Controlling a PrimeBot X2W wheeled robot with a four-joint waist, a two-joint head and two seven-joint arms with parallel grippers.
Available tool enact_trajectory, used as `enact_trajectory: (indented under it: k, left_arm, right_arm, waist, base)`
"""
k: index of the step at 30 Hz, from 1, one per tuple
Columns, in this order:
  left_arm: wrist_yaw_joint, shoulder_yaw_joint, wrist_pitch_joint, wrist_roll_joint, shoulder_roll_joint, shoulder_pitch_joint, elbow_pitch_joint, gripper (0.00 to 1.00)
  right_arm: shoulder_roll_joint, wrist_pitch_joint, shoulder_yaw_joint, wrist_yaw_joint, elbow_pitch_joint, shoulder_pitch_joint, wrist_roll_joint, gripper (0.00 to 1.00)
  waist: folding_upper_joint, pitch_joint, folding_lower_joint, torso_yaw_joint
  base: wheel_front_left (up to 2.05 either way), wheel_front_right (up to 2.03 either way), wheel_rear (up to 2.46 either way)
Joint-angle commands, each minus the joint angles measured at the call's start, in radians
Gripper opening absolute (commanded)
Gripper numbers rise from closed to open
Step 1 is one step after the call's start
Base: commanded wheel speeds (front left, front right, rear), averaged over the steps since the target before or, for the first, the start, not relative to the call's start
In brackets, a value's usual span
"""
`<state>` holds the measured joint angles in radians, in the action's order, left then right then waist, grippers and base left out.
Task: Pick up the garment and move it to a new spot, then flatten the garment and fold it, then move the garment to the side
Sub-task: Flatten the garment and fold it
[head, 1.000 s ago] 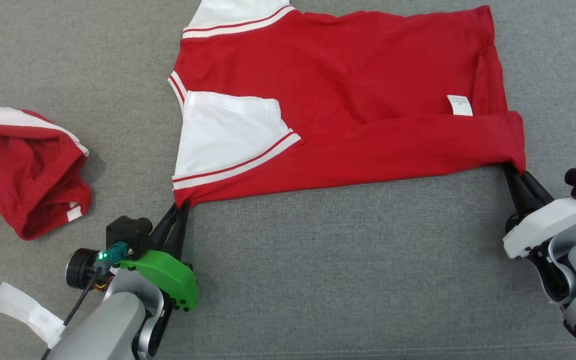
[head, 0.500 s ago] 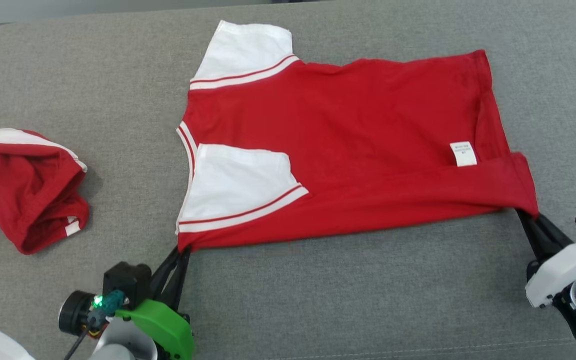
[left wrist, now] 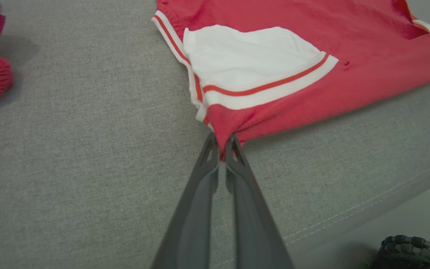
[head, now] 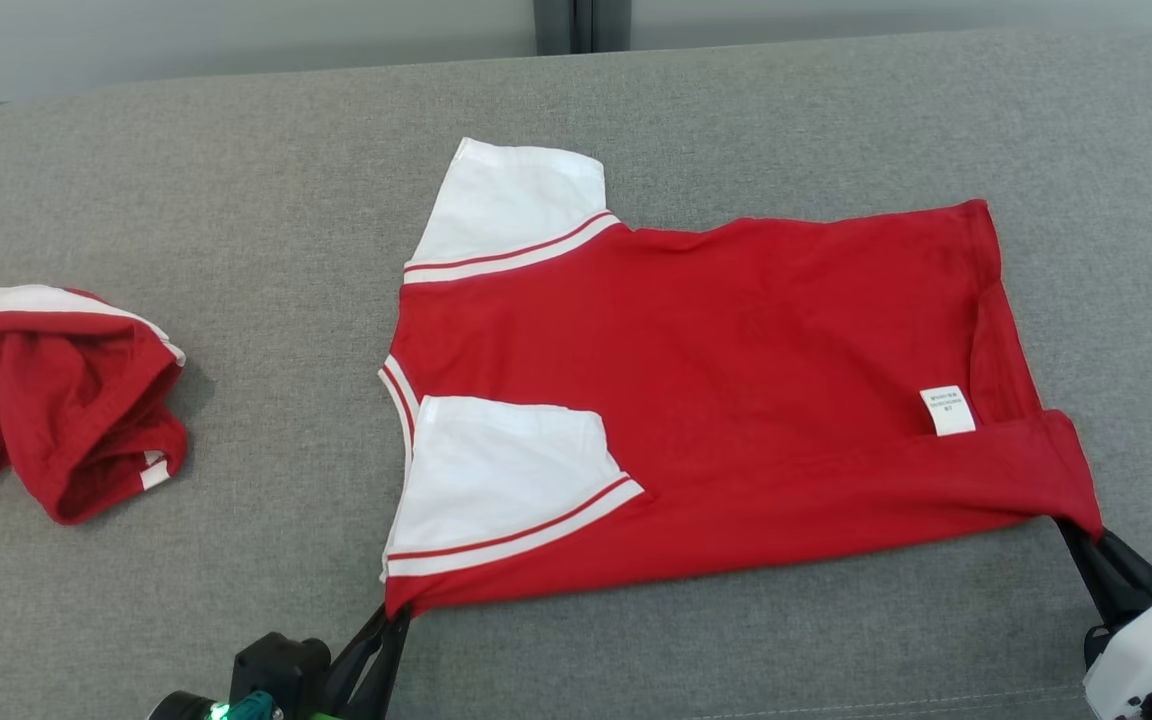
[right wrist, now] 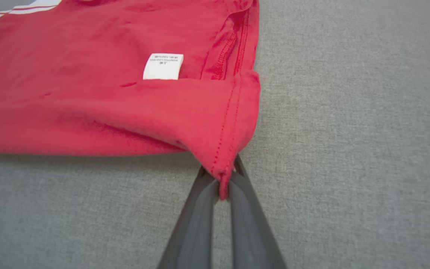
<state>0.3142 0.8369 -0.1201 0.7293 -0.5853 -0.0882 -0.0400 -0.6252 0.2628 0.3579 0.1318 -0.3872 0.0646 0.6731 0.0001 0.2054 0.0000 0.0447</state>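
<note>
Garment (head: 736, 400) lies spread across the grey cushion (head: 236, 200). Left pincer (left wrist: 221, 145) pinches its near shoulder corner, and right pincer (right wrist: 223, 179) pinches its near hem corner. Relocating seems done and 1 fold looks laid; further folding and moving aside remain.

Light: bright, even, diffuse.
I see soft shadow beside the crumpled cloth (head: 56, 400); my fingers (left wrist: 196, 209) blur near the lens.

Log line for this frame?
left gripper: shut on red shirt shoulder-end corner | right gripper: shut on hem corner | shirt: spread on grey cushion, near edge folded over | second red garment: crumpled, far left
</note>
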Motion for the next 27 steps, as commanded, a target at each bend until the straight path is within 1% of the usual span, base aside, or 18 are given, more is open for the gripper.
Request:
enact_trajectory:
  k: [1,5,6,7,8,9,10,11,13,15,19,20,22,24,25,26,27]
  left_arm:
    - [0.013,-0.001,0.010,-0.003,-0.015,0.017,-0.008,0.00]
    - [0.016,0.012,0.039,0.007,-0.018,0.023,-0.011,0.00]
    - [0.013,0.017,0.048,0.009,-0.016,0.022,-0.005,0.13]
    - [0.011,0.018,0.054,0.015,-0.012,0.021,0.001,0.27]
    - [0.012,0.021,0.064,0.016,-0.008,0.017,0.009,0.46]
    - [0.013,0.026,0.074,0.016,-0.007,0.014,0.015,0.72]
    - [0.014,0.031,0.087,0.018,-0.003,0.008,0.023,0.93]
    - [0.016,0.036,0.097,0.018,0.001,0.003,0.025,1.00]
    - [0.022,0.038,0.110,0.023,0.007,-0.003,0.021,1.00]
    - [0.037,0.037,0.120,0.014,-0.005,0.000,0.014,1.00]
    - [0.084,0.012,0.139,0.014,-0.038,0.010,-0.049,1.00]
    - [0.095,-0.001,0.136,0.011,-0.052,0.002,-0.073,1.00]
    - [0.102,-0.035,0.123,0.009,-0.070,-0.032,-0.108,1.00]
    - [0.098,-0.064,0.125,-0.005,-0.099,-0.078,-0.126,1.00]
    - [0.091,-0.077,0.129,-0.003,-0.103,-0.103,-0.135,1.00]
    - [0.077,-0.090,0.145,0.010,-0.103,-0.137,-0.148,1.00]
    - [0.065,-0.098,0.162,0.006,-0.116,-0.174,-0.148,1.00]
  right_arm:
    - [0.000,0.003,-0.007,-0.002,0.000,-0.015,-0.009,0.00]
    - [0.006,0.003,0.000,-0.002,-0.010,-0.022,-0.021,0.00]
    - [0.008,0.003,-0.001,-0.002,-0.011,-0.023,-0.025,0.12]
    - [0.011,0.003,-0.001,-0.002,-0.013,-0.026,-0.026,0.27]
    - [0.014,0.003,-0.005,-0.002,-0.016,-0.031,-0.026,0.44]
    - [0.014,0.003,-0.010,-0.002,-0.018,-0.038,-0.027,0.72]
    - [0.013,0.003,-0.019,-0.002,-0.019,-0.047,-0.030,1.00]
    - [0.013,0.003,-0.031,-0.002,-0.018,-0.056,-0.031,1.00]
    - [0.016,0.003,-0.057,-0.002,0.001,-0.085,-0.035,1.00]
    - [0.008,0.003,-0.090,-0.002,0.028,-0.119,-0.037,1.00]
    - [-0.010,0.003,-0.139,-0.002,0.092,-0.167,-0.047,1.00]
    - [-0.007,0.003,-0.157,-0.002,0.112,-0.166,-0.051,1.00]
    - [0.006,0.003,-0.184,-0.002,0.150,-0.154,-0.067,1.00]
    - [0.023,0.003,-0.196,-0.002,0.187,-0.128,-0.090,1.00]
    - [0.029,0.003,-0.195,-0.002,0.202,-0.115,-0.097,1.00]
    - [0.035,0.003,-0.190,-0.002,0.216,-0.097,-0.106,1.00]
    - [0.036,0.003,-0.185,-0.002,0.223,-0.082,-0.113,1.00]
  waist:
    - [-0.0001,-0.004,0.0000,-0.001]
    - [-0.0001,-0.010,0.0000,0.004]
    - [-0.0001,-0.011,0.0000,0.005]
    - [-0.0001,-0.012,0.0000,0.007]
    - [-0.0001,-0.014,0.0000,0.009]
    - [-0.0001,-0.016,0.0000,0.010]
    - [-0.0001,-0.018,0.0000,0.013]
    - [-0.0001,-0.022,0.0000,0.016]
    - [-0.0001,-0.028,0.0000,0.021]
    - [-0.0001,-0.034,0.0000,0.022]
    - [-0.0001,-0.041,0.0000,0.010]
    - [-0.0001,-0.040,0.0000,0.006]
    - [-0.0001,-0.037,0.0000,0.001]
    - [-0.0001,-0.029,0.0000,-0.005]
    - [-0.0001,-0.022,0.0000,-0.007]
    - [-0.0001,-0.008,0.0000,-0.010]
    - [-0.0001,0.003,0.0000,-0.010]
  base:
    - [0.00,0.00,0.00]
    - [0.00,0.00,0.00]
    - [0.00,0.00,0.00]
    - [0.00,0.00,0.00]
    - [0.00,0.00,0.00]
    - [0.00,0.00,0.00]
    - [0.00,0.00,0.00]
    - [0.00,0.00,0.00]
    - [0.00,0.00,0.00]
    - [0.00,0.00,0.00]
    - [0.00,0.00,0.00]
    - [0.00,0.00,0.00]
    - [0.00,0.00,0.00]
    - [0.00,0.00,0.00]
    - [0.00,0.00,0.00]
    - [0.00,0.00,0.00]
    - [0.00,0.00,0.00]
